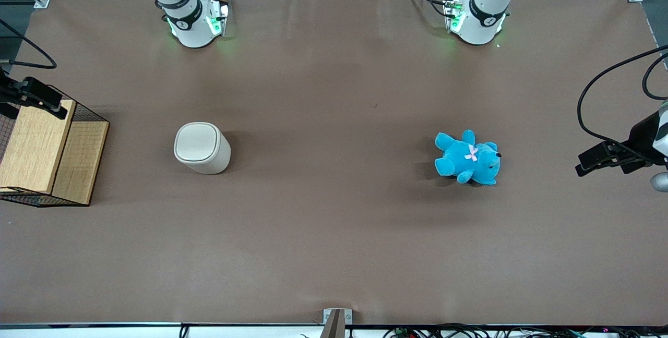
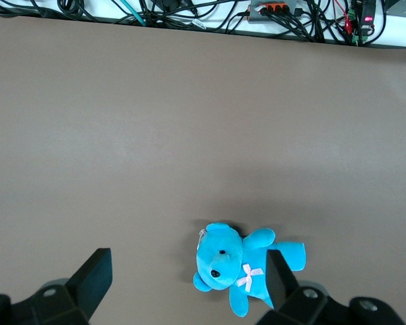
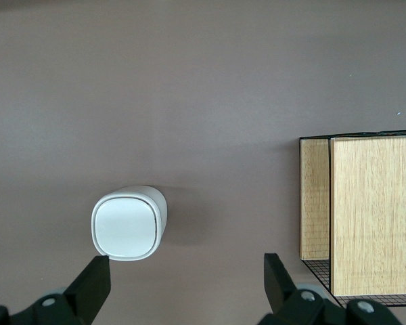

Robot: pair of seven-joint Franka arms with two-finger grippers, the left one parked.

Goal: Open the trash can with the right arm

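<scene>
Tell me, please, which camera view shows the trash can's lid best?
The right wrist view: the open gripper hangs high above the table, looking down on the trash can and its shut lid. The front view shows the can smaller; the left wrist view misses it.

I count one trash can [image 1: 201,147] with its lid down, one blue teddy [image 1: 468,158], and one black wire basket [image 1: 49,153] holding two wooden boards at the working arm's table edge. Two grippers hang above them, fingers spread.
</scene>
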